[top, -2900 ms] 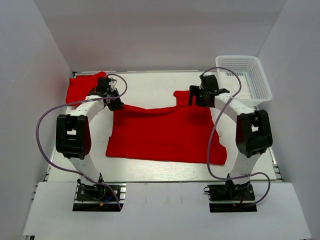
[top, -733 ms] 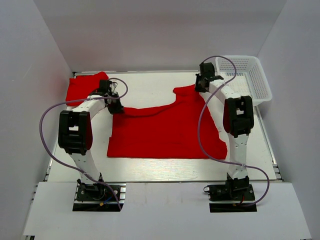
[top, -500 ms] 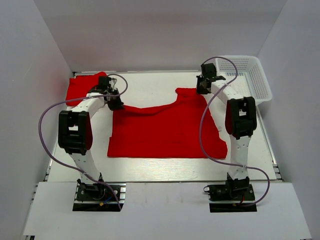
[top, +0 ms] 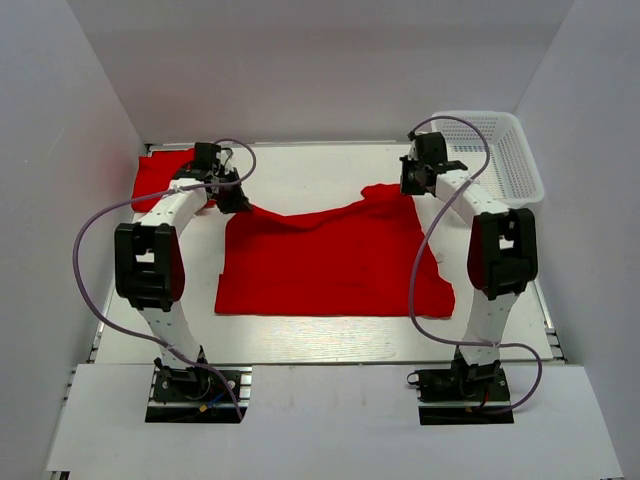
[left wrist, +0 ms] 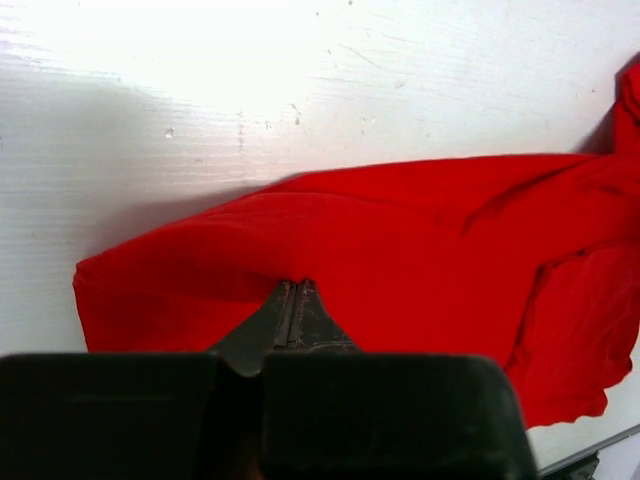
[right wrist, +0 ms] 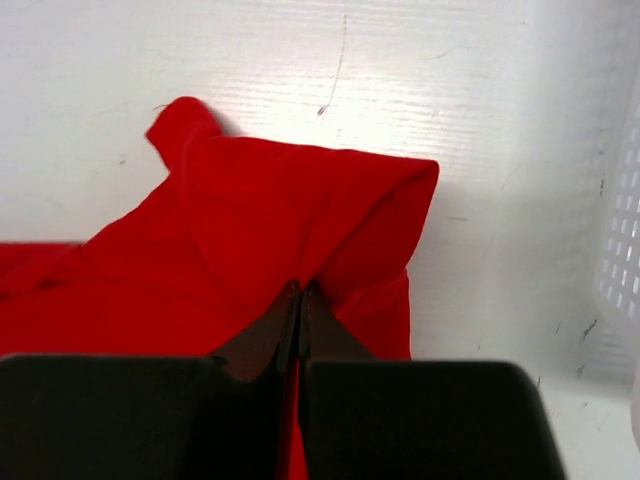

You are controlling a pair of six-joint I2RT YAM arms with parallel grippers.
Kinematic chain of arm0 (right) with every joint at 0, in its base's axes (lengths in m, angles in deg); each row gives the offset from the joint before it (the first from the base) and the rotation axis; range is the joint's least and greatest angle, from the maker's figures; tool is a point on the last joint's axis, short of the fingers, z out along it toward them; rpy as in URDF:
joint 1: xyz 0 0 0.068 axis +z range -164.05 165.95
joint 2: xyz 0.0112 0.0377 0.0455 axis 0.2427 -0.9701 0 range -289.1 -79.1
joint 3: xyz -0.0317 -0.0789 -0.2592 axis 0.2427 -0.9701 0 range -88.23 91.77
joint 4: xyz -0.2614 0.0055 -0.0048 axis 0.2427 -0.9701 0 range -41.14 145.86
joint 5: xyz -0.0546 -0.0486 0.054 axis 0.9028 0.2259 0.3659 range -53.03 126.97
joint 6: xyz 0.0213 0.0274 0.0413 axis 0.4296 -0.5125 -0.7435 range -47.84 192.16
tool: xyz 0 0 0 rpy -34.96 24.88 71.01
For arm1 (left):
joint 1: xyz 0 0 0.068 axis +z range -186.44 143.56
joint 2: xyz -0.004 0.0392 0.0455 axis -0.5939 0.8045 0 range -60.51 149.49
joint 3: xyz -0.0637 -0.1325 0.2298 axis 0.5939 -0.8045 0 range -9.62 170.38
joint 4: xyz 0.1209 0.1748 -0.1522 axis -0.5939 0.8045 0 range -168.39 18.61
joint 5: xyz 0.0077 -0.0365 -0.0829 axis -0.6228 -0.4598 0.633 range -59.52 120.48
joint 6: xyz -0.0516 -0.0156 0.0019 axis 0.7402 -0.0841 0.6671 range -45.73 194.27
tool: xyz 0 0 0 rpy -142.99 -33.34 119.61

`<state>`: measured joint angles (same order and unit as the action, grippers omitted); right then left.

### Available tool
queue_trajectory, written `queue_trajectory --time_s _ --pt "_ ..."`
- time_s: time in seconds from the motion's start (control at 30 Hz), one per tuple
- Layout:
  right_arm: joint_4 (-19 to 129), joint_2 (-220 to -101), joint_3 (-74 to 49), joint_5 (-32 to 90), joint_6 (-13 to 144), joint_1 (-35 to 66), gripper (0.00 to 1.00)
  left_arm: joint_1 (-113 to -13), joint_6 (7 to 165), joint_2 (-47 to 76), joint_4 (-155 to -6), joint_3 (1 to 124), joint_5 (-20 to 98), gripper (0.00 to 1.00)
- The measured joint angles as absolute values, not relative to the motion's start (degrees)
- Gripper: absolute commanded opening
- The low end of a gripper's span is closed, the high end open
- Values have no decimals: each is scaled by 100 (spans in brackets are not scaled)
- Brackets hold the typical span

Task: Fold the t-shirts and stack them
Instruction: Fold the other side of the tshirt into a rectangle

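A bright red t-shirt (top: 330, 260) lies spread in the middle of the table. My left gripper (top: 232, 200) is shut on its far left corner; in the left wrist view the cloth (left wrist: 400, 240) bunches at the closed tips (left wrist: 296, 285). My right gripper (top: 410, 185) is shut on the far right corner, lifting a fold of cloth (right wrist: 290, 210) at its tips (right wrist: 301, 288). A second red t-shirt (top: 160, 175) lies crumpled at the far left, partly behind the left arm.
A white mesh basket (top: 500, 150) stands at the far right corner, close to the right gripper; its wall (right wrist: 625, 210) shows at the right edge of the right wrist view. White walls enclose the table on three sides.
The right gripper has closed on the shirt's far right corner and drawn it slightly rightward and nearer. The left gripper stays shut on the left corner, shifted a little farther back.
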<state>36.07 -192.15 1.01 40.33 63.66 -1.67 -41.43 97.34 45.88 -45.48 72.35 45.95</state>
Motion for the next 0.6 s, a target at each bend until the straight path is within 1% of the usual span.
queue_trajectory --time_s 0.13,0.33,0.6 --pt "3891 -18715 -496 3753 6419 -169 0 -4143 9717 4409 -4483 7126 4632 0" --pt "4110 -17934 -1419 3766 6441 -173 0 -4136 9714 3917 -4315 6531 4571 0" --pt "4175 -17432 -2111 3880 6447 -243 0 -4104 9719 3382 -3971 6118 4053 0"
